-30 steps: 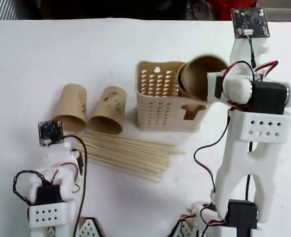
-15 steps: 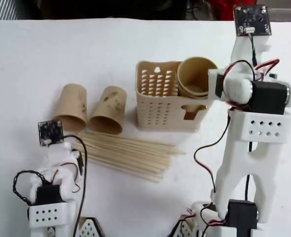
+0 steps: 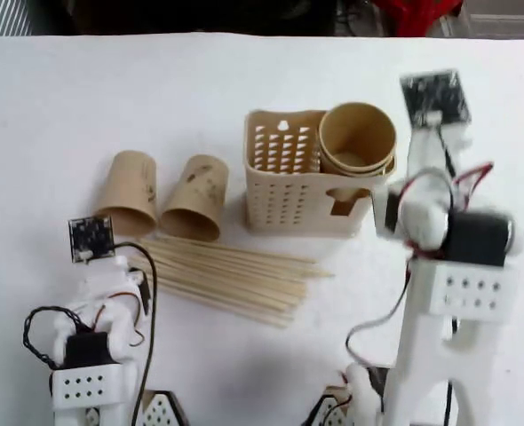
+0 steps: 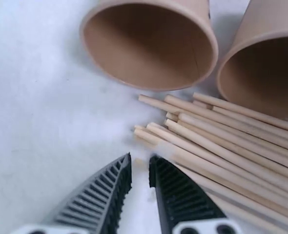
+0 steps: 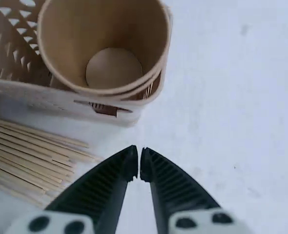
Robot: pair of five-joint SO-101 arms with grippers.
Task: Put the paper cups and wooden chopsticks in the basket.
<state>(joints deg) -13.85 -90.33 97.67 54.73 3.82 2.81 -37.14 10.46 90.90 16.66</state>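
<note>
Right pincer closed, empty — stacked cups in basket just ahead. Left pincer slightly ajar — chopsticks beside its tips.

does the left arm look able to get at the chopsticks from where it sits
Probably yes. The chopsticks lie loose on the table, their near ends right ahead of the left arm's jaws with nothing between. The two cups lie beyond them, out of the way.
</note>
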